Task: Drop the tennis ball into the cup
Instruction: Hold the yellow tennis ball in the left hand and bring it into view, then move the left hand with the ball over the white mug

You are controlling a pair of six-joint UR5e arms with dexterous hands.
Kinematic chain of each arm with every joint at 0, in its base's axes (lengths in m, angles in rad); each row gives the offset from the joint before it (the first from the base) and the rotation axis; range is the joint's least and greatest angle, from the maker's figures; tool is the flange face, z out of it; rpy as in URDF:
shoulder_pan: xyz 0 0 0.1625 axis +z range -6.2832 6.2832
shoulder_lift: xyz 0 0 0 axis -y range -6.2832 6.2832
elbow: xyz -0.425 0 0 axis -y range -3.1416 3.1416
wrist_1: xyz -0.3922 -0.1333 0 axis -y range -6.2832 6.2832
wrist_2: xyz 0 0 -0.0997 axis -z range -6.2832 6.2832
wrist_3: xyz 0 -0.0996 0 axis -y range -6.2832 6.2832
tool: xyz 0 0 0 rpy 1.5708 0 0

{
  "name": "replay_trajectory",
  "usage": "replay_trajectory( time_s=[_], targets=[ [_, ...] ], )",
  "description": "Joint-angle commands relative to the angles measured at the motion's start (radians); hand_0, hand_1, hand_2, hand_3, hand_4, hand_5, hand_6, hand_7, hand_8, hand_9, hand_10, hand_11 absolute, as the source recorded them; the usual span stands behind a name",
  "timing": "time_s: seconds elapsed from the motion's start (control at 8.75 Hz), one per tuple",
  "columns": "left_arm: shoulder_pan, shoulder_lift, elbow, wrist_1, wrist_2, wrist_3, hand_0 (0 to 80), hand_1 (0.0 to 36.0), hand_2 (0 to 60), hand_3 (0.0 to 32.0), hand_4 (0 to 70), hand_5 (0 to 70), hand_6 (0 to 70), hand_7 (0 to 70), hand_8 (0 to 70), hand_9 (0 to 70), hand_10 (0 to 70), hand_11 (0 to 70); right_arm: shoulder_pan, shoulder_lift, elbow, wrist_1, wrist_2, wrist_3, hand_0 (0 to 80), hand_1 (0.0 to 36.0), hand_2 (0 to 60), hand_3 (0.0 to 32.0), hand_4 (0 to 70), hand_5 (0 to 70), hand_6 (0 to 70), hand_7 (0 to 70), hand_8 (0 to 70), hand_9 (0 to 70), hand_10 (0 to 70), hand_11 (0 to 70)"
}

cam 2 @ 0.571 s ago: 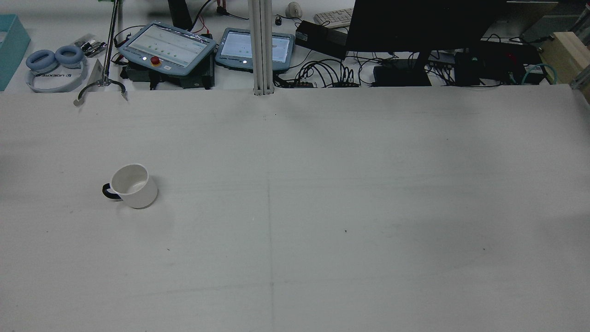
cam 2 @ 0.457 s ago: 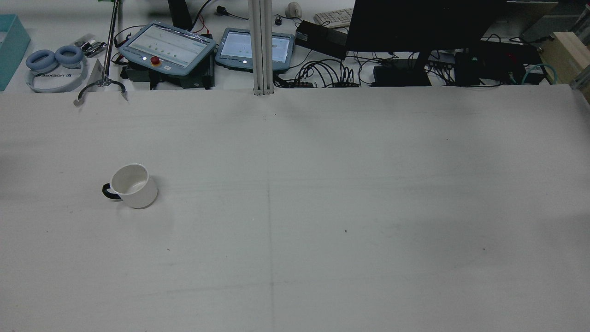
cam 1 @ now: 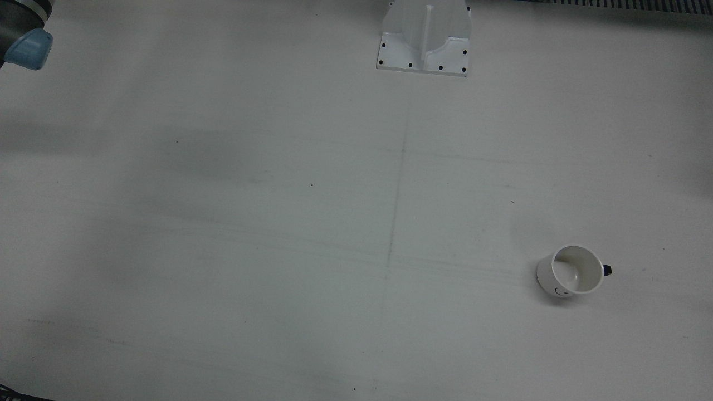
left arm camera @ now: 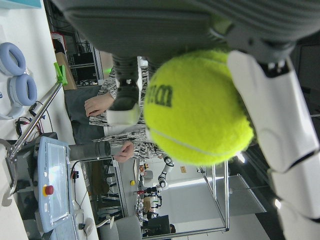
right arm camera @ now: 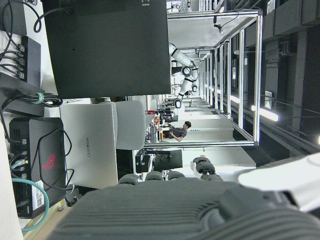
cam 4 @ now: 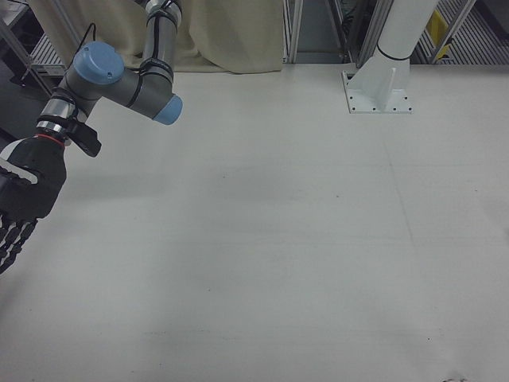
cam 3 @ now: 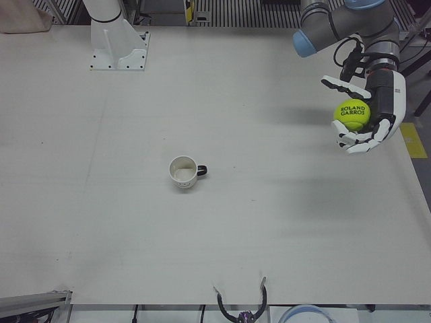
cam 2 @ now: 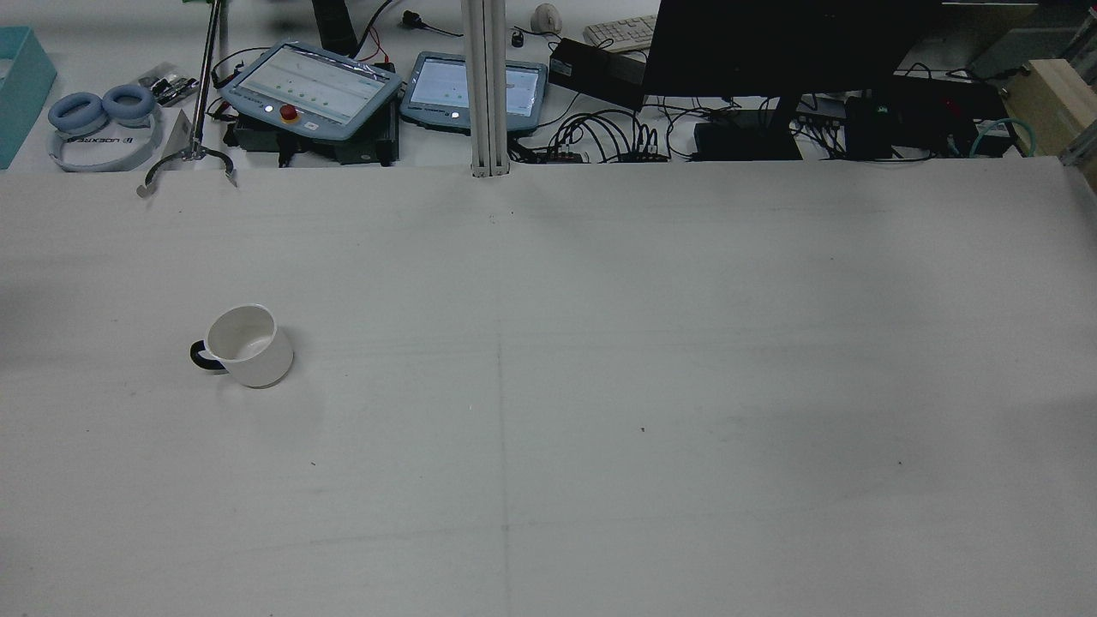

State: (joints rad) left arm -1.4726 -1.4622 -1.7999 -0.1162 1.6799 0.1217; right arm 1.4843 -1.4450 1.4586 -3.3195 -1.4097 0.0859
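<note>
A white cup [cam 2: 248, 345] with a black handle stands upright and empty on the table's left half; it also shows in the front view [cam 1: 571, 271] and the left-front view [cam 3: 183, 171]. My left hand [cam 3: 385, 101] is shut on a yellow-green tennis ball [cam 3: 352, 114] and holds it high above the table's edge, far to the side of the cup. The left hand view shows the ball [left arm camera: 197, 107] between white fingers [left arm camera: 272, 110]. My right hand [cam 4: 28, 187] is open and empty, off the table's other side.
A white post stands at the robot's side of the table. Beyond the far edge in the rear view are teach pendants [cam 2: 313, 90], headphones [cam 2: 98, 120], a post [cam 2: 484, 86], a monitor [cam 2: 771, 43] and cables.
</note>
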Motion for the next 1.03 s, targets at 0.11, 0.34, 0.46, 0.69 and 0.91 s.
replay_trajectory(
  time_s=[0.11,0.34,0.46,0.69,0.91],
  targets=[
    [0.306,-0.248,-0.007,0.173,-0.092,0.044,51.3,9.2,8.5,0.0,25.2,23.5,70.0,70.0,45.6,59.1,47.7,68.0,-0.001,0.000,0.000,0.000,0.000,0.000,0.0,0.0,0.0,0.0,0.0,0.0,0.0,0.0,0.0,0.0,0.0,0.0],
    [0.389,-0.265,-0.009,0.176,-0.130,0.070,52.1,10.3,7.4,0.0,24.7,23.1,70.0,70.0,44.7,57.5,46.4,66.2,-0.001,0.000,-0.001,0.000,0.000,0.000,0.0,0.0,0.0,0.0,0.0,0.0,0.0,0.0,0.0,0.0,0.0,0.0],
    [0.461,-0.268,-0.004,0.172,-0.153,0.094,52.1,9.4,10.0,0.0,24.3,26.2,70.0,70.0,44.8,57.2,46.5,66.3,-0.001,0.000,-0.001,0.000,0.000,0.000,0.0,0.0,0.0,0.0,0.0,0.0,0.0,0.0,0.0,0.0,0.0,0.0],
    [0.547,-0.279,0.025,0.146,-0.204,0.145,51.2,8.6,9.5,0.0,24.0,25.1,70.0,70.0,44.7,57.1,46.7,66.6,-0.001,0.000,-0.001,0.000,0.000,0.000,0.0,0.0,0.0,0.0,0.0,0.0,0.0,0.0,0.0,0.0,0.0,0.0],
    [0.568,-0.300,0.081,0.126,-0.209,0.147,50.9,8.6,8.0,0.0,24.1,23.6,70.0,70.0,44.7,57.7,47.2,67.3,-0.001,0.000,0.000,0.000,0.000,0.000,0.0,0.0,0.0,0.0,0.0,0.0,0.0,0.0,0.0,0.0,0.0,0.0]
  ],
)
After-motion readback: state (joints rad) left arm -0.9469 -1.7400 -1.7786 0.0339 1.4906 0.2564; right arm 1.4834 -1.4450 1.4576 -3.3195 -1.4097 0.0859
